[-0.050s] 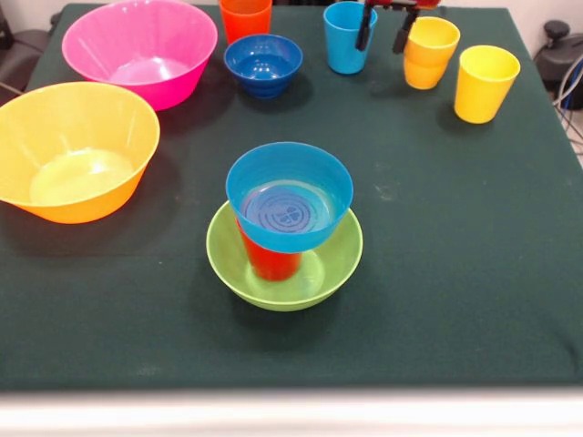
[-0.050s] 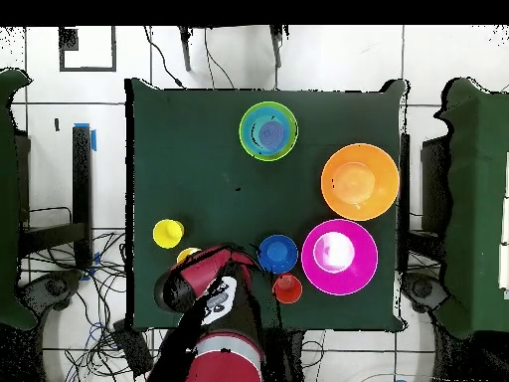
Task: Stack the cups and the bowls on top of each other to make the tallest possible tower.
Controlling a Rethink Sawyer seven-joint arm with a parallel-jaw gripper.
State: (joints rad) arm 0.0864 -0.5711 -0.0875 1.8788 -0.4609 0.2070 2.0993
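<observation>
Tower: standing near the front middle of the surface, three pieces so far. The green bowl is sitting at the base, a red cup is standing in it, and the light blue bowl is resting on that cup, tilting a little.

Pieces waiting: pink bowl, yellow-orange bowl, dark blue bowl, orange cup, light blue cup, two yellow cups. Most of the building is lying ahead, I would judge.

Tool: hanging at the far edge, its two dark fingers standing apart and gripping nothing, dipping between the light blue cup and the nearer yellow cup, well apart from the tower.
</observation>
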